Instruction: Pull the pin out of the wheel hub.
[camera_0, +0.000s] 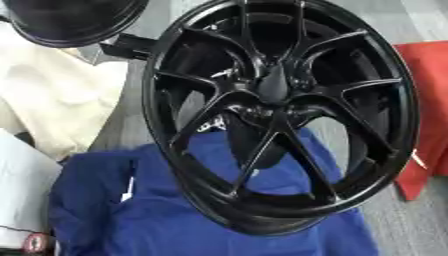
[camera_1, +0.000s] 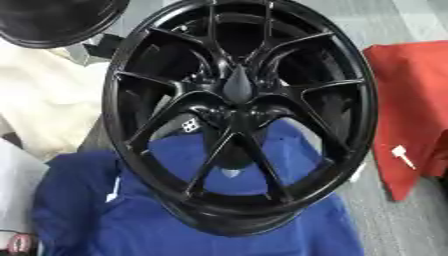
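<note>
A black wheel (camera_0: 280, 115) fills the middle of the view, tilted on a blue cloth (camera_0: 157, 215), and a dark cone-shaped pin (camera_1: 238, 85) sits at its hub. Neither robot hand shows, so their state cannot be told. A red cloth (camera_1: 411, 100) lies to the right.

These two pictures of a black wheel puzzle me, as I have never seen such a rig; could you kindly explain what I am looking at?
Both pictures come from one stereo camera in a humanoid robot's head, looking down: one from its left eye, one from its right, at the same moment. That is why they nearly match. The big black wheel with spokes fills the middle; a dark cone-shaped piece sits at its hub, possibly the pin to be pulled. Under the wheel lies a blue cloth, with a red cloth on the right and a cream cloth on the left. Part of a second black wheel shows at the top left. Neither robot hand is in view, so nothing is held.
</note>
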